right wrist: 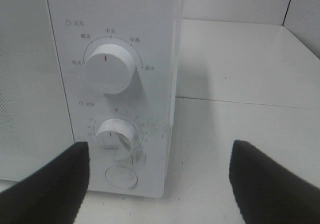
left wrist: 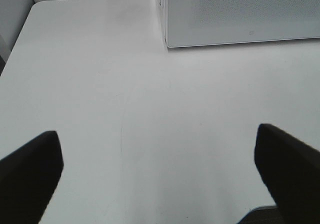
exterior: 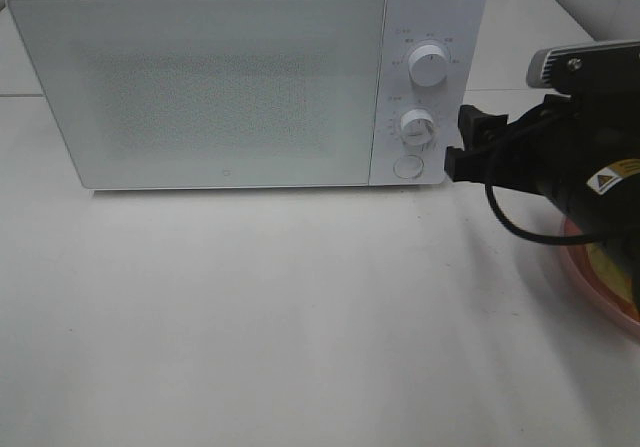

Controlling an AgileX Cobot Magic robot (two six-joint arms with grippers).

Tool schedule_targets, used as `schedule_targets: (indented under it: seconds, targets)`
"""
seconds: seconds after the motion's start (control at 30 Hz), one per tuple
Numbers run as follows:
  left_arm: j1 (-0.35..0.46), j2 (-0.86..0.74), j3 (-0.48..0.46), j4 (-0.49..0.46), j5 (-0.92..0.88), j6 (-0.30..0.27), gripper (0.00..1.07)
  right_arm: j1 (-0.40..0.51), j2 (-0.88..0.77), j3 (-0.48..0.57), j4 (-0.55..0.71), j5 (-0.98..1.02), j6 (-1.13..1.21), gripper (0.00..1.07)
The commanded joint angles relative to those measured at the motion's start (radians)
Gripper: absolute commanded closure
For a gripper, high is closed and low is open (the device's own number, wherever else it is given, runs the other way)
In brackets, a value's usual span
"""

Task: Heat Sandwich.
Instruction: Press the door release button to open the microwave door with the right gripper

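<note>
We are holding right gripper [exterior: 462,139] spread beside microwave [exterior: 200,77] lower knob [exterior: 418,125]. Left gripper [left wrist: 156,130] hanging wide apart over table [exterior: 250,317]. Sandwich [exterior: 607,267] sitting on pink plate [exterior: 590,292], mostly hidden under right arm.

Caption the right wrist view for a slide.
Open right gripper facing the microwave control panel, near the lower dial and round button.

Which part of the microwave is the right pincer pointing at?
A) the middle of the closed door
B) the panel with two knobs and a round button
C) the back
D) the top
B: the right wrist view shows the open right pincer facing the knob panel of the microwave.
</note>
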Motion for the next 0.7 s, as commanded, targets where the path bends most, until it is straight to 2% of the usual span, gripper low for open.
schedule_targets:
  seconds: [0.03, 0.27, 0.4, 0.7]
  targets:
    - [0.003, -0.02, -0.001, -0.001, -0.01, 0.0, 0.07, 0.054, 0.042, 0.0, 0.068, -0.058, -0.022, 0.32]
    - [0.003, -0.02, -0.001, -0.001, -0.01, 0.0, 0.07, 0.125, 0.1, -0.004, 0.13, -0.072, -0.032, 0.32]
    - [0.003, -0.02, -0.001, -0.001, -0.01, 0.0, 0.07, 0.202, 0.158, -0.004, 0.246, -0.09, -0.037, 0.32]
    - [0.003, -0.02, -0.001, -0.001, -0.01, 0.0, 0.07, 0.232, 0.166, -0.004, 0.271, -0.092, -0.03, 0.32]
